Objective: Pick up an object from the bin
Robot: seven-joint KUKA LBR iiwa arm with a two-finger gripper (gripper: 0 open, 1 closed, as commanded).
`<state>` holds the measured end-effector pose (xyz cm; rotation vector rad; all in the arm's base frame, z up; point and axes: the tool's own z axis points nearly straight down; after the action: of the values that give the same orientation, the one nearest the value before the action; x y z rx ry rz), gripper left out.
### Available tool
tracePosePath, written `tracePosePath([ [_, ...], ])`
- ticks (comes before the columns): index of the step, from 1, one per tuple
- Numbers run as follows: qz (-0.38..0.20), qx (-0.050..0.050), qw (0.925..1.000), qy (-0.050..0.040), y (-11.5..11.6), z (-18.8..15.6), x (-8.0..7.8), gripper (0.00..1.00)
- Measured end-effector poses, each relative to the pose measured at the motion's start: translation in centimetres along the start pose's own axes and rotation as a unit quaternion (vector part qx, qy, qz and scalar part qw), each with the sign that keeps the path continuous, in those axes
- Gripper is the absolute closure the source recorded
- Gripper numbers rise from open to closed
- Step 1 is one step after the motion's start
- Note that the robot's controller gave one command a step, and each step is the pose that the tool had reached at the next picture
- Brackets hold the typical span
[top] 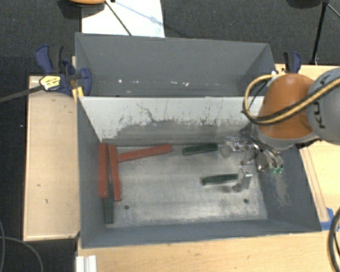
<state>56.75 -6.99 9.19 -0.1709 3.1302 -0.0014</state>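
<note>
My gripper (238, 164) hangs low over the right part of the bin floor, its metal fingers spread open with nothing between them. A short dark green bar (219, 179) lies flat just left of the nearer fingertip (245, 182), its right end close to it. A second dark green bar (200, 149) lies further back, just left of the other fingertip (231, 147). I cannot tell whether either fingertip touches its bar.
At the left of the bin lie a long red bar (144, 152) pointing right, two red bars (109, 174) side by side along the left wall, and a small dark piece (108, 212) below them. The arm with its orange cover comes in over the right wall.
</note>
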Motion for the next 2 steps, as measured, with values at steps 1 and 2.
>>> tracePosePath([
  [1,0.150,0.000,0.9887,0.0026,-0.83,2.12,3.91,1.00],
  [2,0.150,0.000,0.9888,0.0027,-0.83,2.12,3.91,1.00],
])
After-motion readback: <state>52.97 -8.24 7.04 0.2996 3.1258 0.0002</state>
